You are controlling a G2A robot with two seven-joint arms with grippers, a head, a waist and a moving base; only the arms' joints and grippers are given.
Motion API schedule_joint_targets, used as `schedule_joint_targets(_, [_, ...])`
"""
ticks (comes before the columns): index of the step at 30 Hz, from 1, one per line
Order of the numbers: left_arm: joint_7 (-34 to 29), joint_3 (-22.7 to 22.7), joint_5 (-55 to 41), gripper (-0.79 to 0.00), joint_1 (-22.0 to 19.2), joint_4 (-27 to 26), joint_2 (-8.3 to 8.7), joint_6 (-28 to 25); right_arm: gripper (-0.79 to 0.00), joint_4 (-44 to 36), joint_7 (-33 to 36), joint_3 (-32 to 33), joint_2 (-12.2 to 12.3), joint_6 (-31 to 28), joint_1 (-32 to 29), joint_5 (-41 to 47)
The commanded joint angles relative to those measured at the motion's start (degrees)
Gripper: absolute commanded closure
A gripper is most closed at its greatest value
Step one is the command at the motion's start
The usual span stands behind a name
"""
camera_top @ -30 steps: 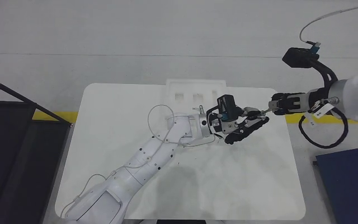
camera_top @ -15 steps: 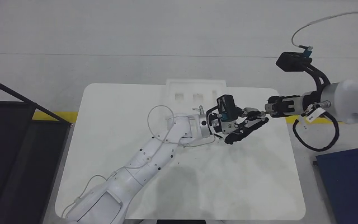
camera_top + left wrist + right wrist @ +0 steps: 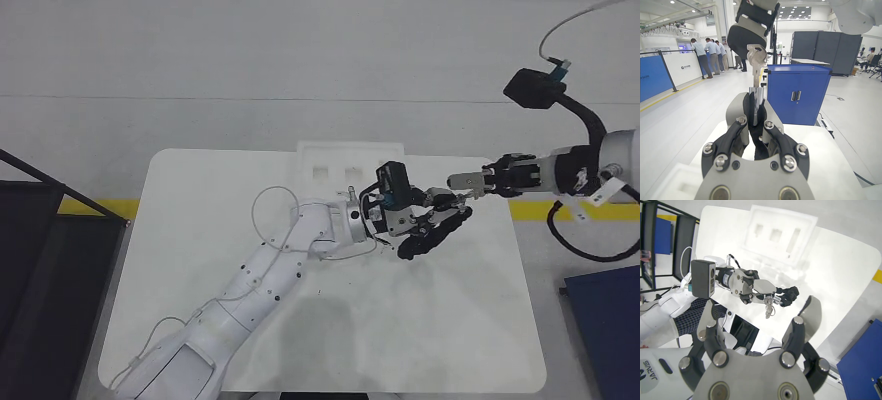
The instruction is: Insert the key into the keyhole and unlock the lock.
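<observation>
Shifted toward the table's (image 3: 200,250) far edge since a second ago: right gripper (image 3: 456,183); left gripper (image 3: 428,212) was nudged likewise.
Top view: black lock (image 3: 432,232) is clamped by the left gripper above the table.
Left wrist view: key (image 3: 756,60) is seated in the lock's chrome cylinder, which is pinched between the fingers (image 3: 733,109).
Right wrist view: right gripper is spread wide, nothing held; key is seen ahead, apart. Lettering is carried on the arm casing (image 3: 648,371).

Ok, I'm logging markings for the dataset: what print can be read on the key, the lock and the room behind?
Key: patterned head, no readable print.
Lock: none visible.
White counter: a logo and brand word, left unquoted.
Blue barrier panel: part of a brand word, cut off.
</observation>
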Motion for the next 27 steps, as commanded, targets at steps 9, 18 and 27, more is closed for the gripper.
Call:
schedule_joint_targets(9, [-14.9,-5.5,-11.0,0.0,0.3,-2.8,1.52,-6.6,-0.785,1.2,-3.8,4.4,2.6,-20.9,-8.3,2.4])
schedule_joint_targets(18, [-22.6,-8.4,-16.6,0.0,2.6,-6.7,2.84,-8.8,-0.785,-1.7,-12.3,7.5,5.3,-24.9,-15.0,-11.4])
schedule_joint_targets(27, [-25.3,-10.6,-14.6,0.0,3.7,-9.4,3.79,-5.3,-0.785,-1.2,-12.4,7.5,5.5,-26.0,-16.5,-10.9])
